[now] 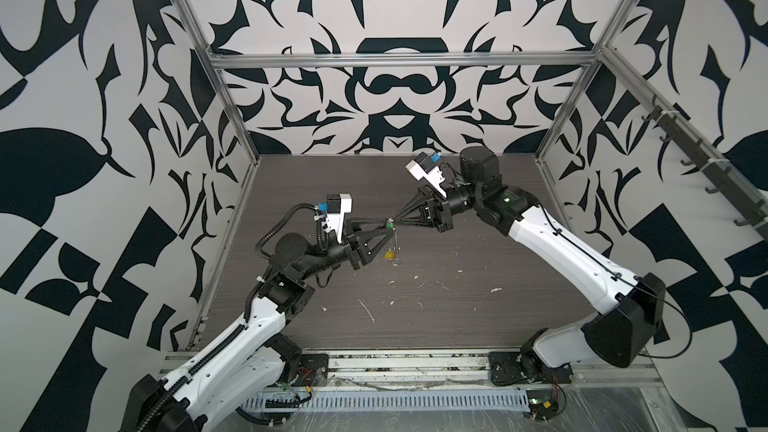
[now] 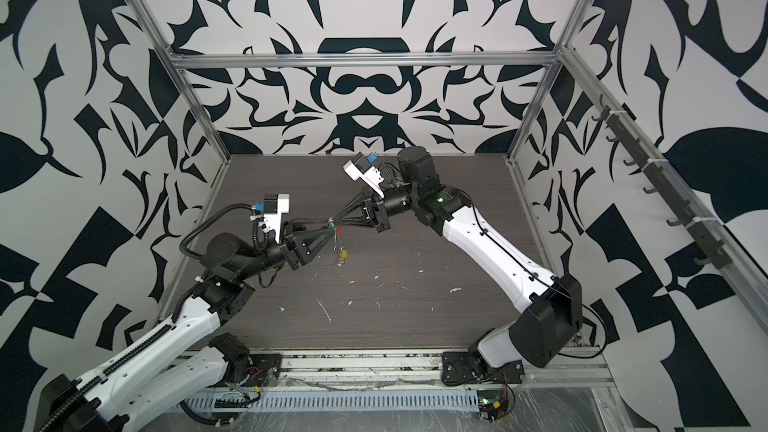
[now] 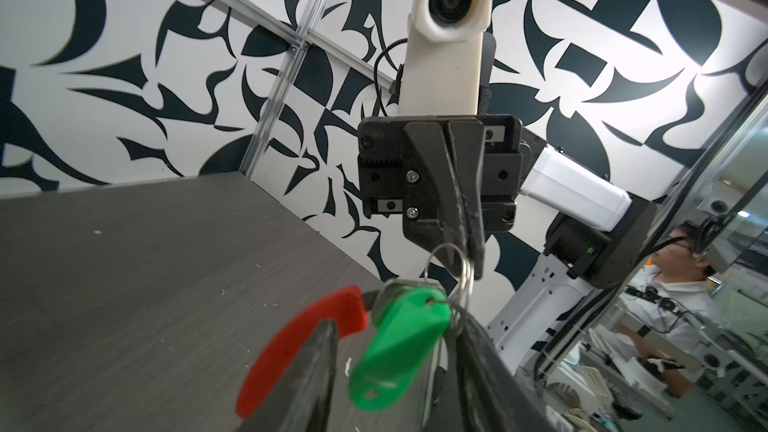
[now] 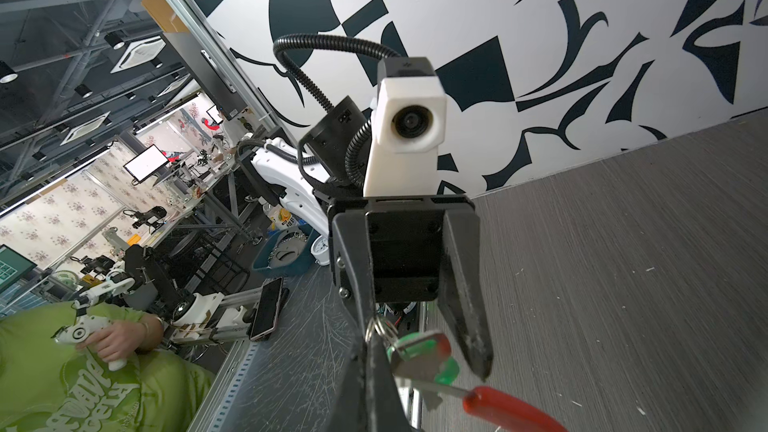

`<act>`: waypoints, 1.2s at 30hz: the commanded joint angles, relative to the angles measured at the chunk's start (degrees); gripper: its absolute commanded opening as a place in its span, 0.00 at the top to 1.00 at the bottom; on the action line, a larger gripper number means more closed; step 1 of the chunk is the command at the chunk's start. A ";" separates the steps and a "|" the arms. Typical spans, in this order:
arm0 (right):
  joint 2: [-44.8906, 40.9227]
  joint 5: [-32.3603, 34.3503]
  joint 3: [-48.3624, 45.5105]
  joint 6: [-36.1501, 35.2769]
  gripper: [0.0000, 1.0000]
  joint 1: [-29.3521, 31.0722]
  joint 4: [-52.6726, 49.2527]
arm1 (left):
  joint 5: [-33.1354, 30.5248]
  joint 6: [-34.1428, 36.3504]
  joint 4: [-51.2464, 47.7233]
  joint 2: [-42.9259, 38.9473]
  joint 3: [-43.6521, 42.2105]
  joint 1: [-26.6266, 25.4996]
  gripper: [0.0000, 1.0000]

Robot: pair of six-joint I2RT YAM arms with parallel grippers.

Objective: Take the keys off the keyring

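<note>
The red-sleeved keyring point(image 3: 303, 334) hangs in the air at mid-frame in both top views, the yellow key point(image 1: 390, 254) dangling lowest. The right gripper point(image 3: 467, 261) is pinched closed on a small silver ring point(image 3: 465, 292); the left gripper point(image 4: 426, 353) has its jaws apart, the green key point(image 3: 399, 338) between them

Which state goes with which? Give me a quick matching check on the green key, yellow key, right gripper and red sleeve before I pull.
Things:
1. green key
2. yellow key
3. right gripper
4. red sleeve

States:
A. dangling below both grippers
B. shut on a small silver ring
C. between the open jaws of the left gripper
D. covering one arc of the keyring

Pairs: 1-C, 2-A, 3-B, 4-D
</note>
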 commanded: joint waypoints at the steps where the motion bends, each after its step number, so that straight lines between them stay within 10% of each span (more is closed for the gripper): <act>1: -1.71 -1.26 -0.06 0.60 1.00 -0.16 3.25 | 0.46 -0.17 1.90 0.00 1.86 -0.03 0.60; 22: -2.52 -2.34 -0.33 3.89 1.00 -0.18 7.65 | -0.25 0.18 0.59 0.51 1.38 -0.04 0.48; 36: -2.75 -1.97 -0.60 4.45 1.00 -0.17 8.62 | -0.05 -0.39 1.37 -0.60 0.74 -0.04 0.65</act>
